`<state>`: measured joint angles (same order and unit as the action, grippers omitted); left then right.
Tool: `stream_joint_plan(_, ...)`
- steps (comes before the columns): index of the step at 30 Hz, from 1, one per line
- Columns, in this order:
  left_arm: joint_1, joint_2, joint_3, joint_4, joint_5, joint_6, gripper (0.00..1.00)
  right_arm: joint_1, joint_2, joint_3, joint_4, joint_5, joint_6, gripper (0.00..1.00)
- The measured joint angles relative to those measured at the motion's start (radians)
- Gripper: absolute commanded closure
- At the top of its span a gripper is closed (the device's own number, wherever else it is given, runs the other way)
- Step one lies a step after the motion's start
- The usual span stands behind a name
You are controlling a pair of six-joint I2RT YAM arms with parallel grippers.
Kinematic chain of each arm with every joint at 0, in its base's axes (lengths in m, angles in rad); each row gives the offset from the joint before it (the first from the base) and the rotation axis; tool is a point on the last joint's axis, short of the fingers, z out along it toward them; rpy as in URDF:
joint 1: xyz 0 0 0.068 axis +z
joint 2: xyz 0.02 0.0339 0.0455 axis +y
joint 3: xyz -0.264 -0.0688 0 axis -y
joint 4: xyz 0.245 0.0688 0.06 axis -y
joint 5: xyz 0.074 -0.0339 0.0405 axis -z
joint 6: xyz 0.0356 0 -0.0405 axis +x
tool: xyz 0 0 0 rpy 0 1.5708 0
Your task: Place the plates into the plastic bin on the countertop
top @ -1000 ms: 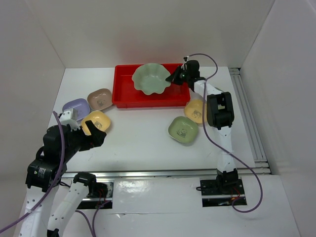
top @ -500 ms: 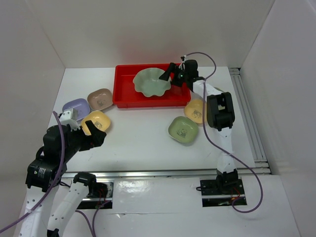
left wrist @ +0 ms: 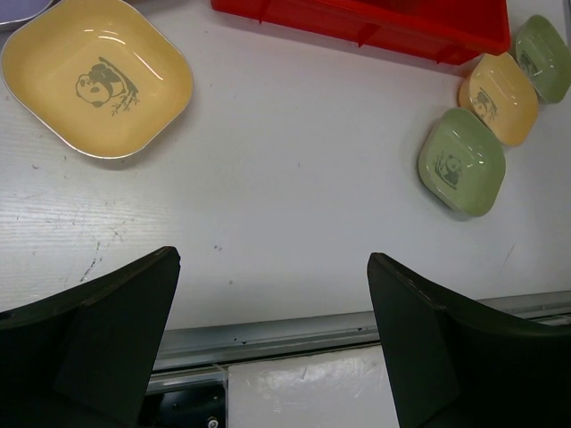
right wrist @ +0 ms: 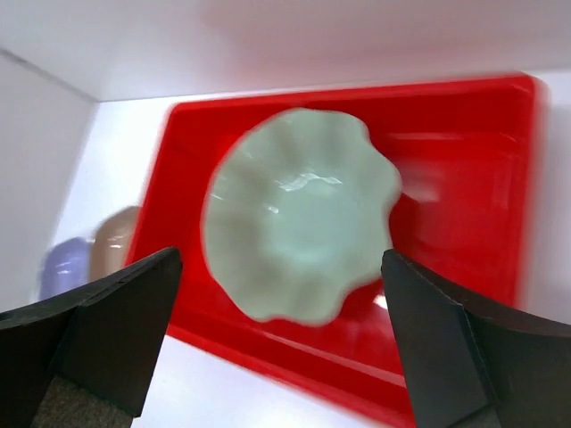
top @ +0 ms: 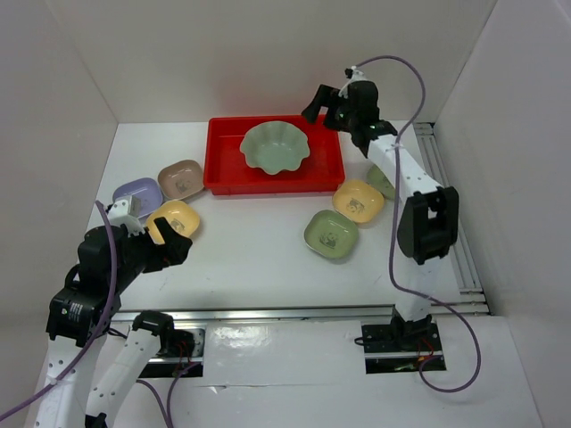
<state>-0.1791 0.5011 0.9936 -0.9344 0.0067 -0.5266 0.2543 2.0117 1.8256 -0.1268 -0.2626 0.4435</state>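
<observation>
The large pale-green scalloped plate [top: 275,147] [right wrist: 299,209] lies alone in the red plastic bin [top: 223,169] [right wrist: 482,214] at the back of the white countertop [top: 259,250]. My right gripper [top: 322,105] [right wrist: 281,259] hangs open and empty above the bin's back right corner, clear of that plate. My left gripper [top: 176,250] [left wrist: 272,267] stands open and empty over bare countertop, just in front of a yellow plate [top: 174,218] [left wrist: 98,76]. Lavender [top: 136,193] and tan-pink [top: 181,178] plates sit left of the bin.
Right of the bin's front lie a yellow plate [top: 358,201] [left wrist: 500,86], a green plate [top: 331,234] [left wrist: 461,160] and another green plate [top: 382,183] [left wrist: 544,45] partly behind the right arm. White walls enclose the countertop. A metal rail [top: 451,214] runs along the right side.
My right gripper has opened and let go of the scalloped plate, which now lies in the bin. The right arm has risen and drawn back to the right. The left arm has not moved.
</observation>
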Motion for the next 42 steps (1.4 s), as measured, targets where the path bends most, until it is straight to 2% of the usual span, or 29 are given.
stream_joint_plan(3, 0.0, 0.0, 0.0, 0.0, 0.0, 0.0, 0.0, 0.014, -0.164, -0.141, -0.07, 0.161, -0.034, 0.0)
stream_joint_plan(8, 0.0, 0.008, 0.0, 0.0, -0.001, -0.001, 0.0, 0.132, -0.509, -0.608, -0.119, 0.538, -0.04, 0.0)
stream_joint_plan(11, 0.0, 0.052, 0.0, 0.002, -0.006, -0.002, 0.0, 0.227, -0.692, -0.832, -0.19, 0.618, -0.015, 0.0)
stream_joint_plan(14, 0.0, 0.146, 0.011, 0.008, -0.017, -0.003, 0.0, 0.26, -0.847, -0.987, -0.237, 0.667, 0.043, 0.0)
stream_joint_plan(18, 0.0, 0.307, 0.064, 0.027, -0.036, -0.006, 0.0, 0.276, -0.937, -1.071, -0.291, 0.724, 0.123, 0.01)
stream_joint_plan(24, 0.001, 0.483, 0.106, 0.109, -0.056, -0.026, 0.0, 0.288, -0.858, -1.163, -0.28, 0.736, 0.223, 0.11)
stream_joint_plan(25, 0.003, 0.492, 0.104, 0.116, -0.056, -0.027, 0.0, 0.288, -0.842, -1.18, -0.276, 0.735, 0.233, 0.19)
stream_joint_plan(26, 0.005, 0.494, 0.096, 0.132, -0.058, -0.028, 0.0, 0.288, -0.824, -1.199, -0.269, 0.733, 0.242, 0.23)
stream_joint_plan(30, 0.008, 0.488, 0.051, 0.171, -0.064, -0.028, 0.0, 0.287, -0.764, -1.244, -0.224, 0.719, 0.273, 0.26)
stream_joint_plan(31, 0.008, 0.486, 0.039, 0.175, -0.065, -0.028, 0.0, 0.287, -0.748, -1.249, -0.207, 0.716, 0.275, 0.31)
stream_joint_plan(34, 0.008, 0.485, 0.012, 0.18, -0.068, -0.028, 0.0, 0.283, -0.692, -1.251, -0.146, 0.71, 0.28, 0.48)
stream_joint_plan(36, 0.008, 0.484, 0.009, 0.183, -0.069, -0.028, 0.0, 0.282, -0.66, -1.251, -0.118, 0.708, 0.282, 0.62)
stream_joint_plan(37, 0.008, 0.483, 0.009, 0.186, -0.069, -0.028, 0.0, 0.282, -0.649, -1.251, -0.103, 0.703, 0.283, 0.73)
stream_joint_plan(38, 0.008, 0.481, 0.009, 0.191, -0.07, -0.028, 0.0, 0.282, -0.642, -1.251, -0.092, 0.7, 0.284, 0.76)
stream_joint_plan(41, 0.008, 0.477, 0.008, 0.2, -0.072, -0.028, 0.0, 0.278, -0.638, -1.249, -0.034, 0.691, 0.302, 1.0)
stream_joint_plan(42, 0.008, 0.476, 0.009, 0.203, -0.072, -0.028, 0.0, 0.28, -0.638, -1.249, -0.017, 0.686, 0.309, 1.0)
